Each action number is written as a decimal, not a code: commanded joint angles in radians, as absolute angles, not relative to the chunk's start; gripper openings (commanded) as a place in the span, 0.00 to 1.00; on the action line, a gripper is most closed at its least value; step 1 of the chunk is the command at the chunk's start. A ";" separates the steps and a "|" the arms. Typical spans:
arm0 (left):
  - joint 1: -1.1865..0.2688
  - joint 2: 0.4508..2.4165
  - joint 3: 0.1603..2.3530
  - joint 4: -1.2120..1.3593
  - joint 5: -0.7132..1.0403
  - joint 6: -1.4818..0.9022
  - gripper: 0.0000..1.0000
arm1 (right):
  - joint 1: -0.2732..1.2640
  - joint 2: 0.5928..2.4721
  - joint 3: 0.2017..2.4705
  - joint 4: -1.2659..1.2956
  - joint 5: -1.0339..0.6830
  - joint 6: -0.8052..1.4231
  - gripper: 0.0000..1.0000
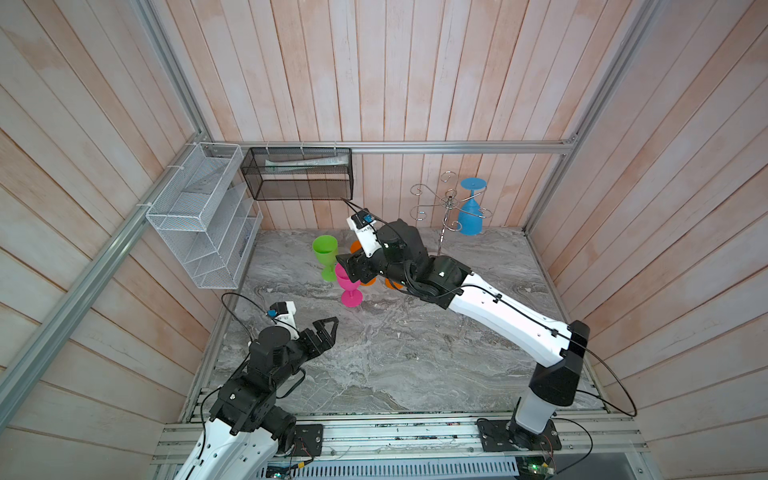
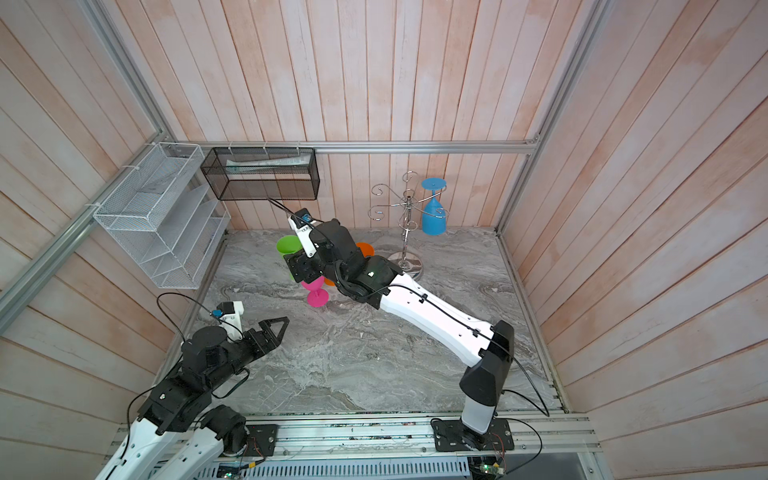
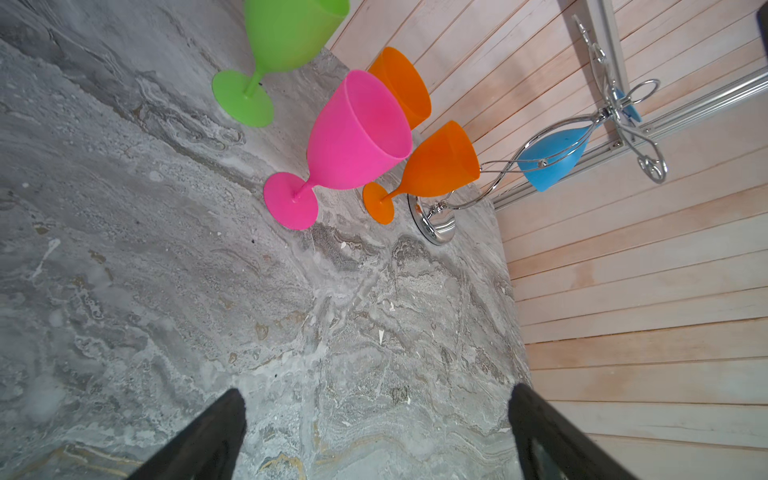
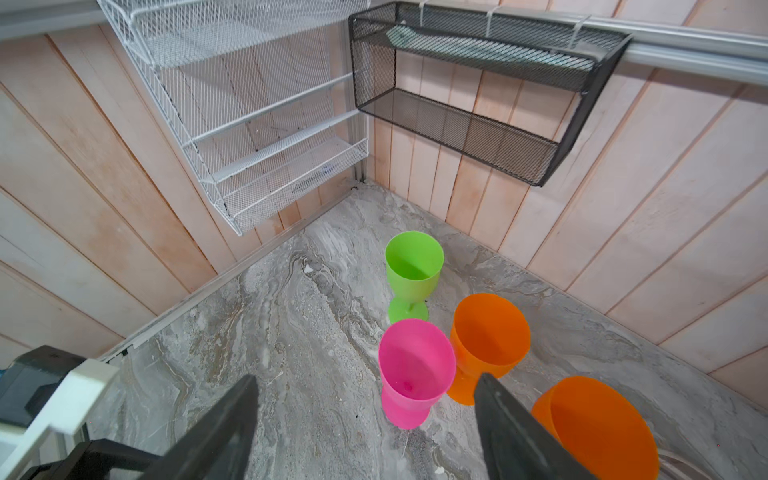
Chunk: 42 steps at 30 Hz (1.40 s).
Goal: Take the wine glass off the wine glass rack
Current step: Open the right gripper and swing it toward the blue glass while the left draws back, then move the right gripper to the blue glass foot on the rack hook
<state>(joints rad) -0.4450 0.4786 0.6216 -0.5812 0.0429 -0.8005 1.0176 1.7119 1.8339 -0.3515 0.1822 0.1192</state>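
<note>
Bench (image 1: 395, 353) of grey marble, boxed by pale plank walls. Nearest you, your left claw (image 3: 376, 390) gapes empty. Your right claw (image 4: 365, 378) stands spread at the pink glass (image 4: 415, 370). Farthest back, the blue wine glass (image 1: 471, 220) hangs inverted on the wine glass rack (image 1: 449, 203), whose base your right arm partly hides.

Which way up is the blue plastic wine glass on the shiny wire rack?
Upside down. The blue plastic wine glass hangs from the chrome wire rack, foot on top, bowl below.

Left tool (image 3: 376, 399) jaws wide, arm folded; right tool (image 4: 365, 382) jaws apart, arm outstretched.
</note>
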 commanded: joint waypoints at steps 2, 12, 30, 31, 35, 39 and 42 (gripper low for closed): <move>-0.441 0.514 0.686 -0.590 0.024 -0.709 1.00 | 1.013 1.614 1.745 -0.216 0.292 0.126 0.84; -0.442 0.587 0.783 -0.539 0.061 -0.590 1.00 | 0.947 1.371 1.522 -0.066 0.381 0.186 0.84; -0.525 0.905 1.086 -0.352 0.160 -0.278 0.99 | 0.535 1.109 1.357 -0.157 0.274 0.425 0.79; -0.551 0.929 1.098 -0.348 0.142 -0.255 0.99 | 0.505 1.108 1.350 -0.164 0.261 0.439 0.79; -0.637 1.014 1.119 -0.332 0.077 -0.163 0.99 | 0.348 1.109 1.291 -0.162 0.139 0.540 0.78; -0.678 1.055 1.074 -0.302 0.039 -0.094 0.99 | 0.200 1.125 1.234 -0.135 -0.015 0.622 0.75; -0.677 1.056 1.034 -0.290 0.022 -0.084 0.99 | 0.178 1.139 1.223 -0.161 0.017 0.598 0.74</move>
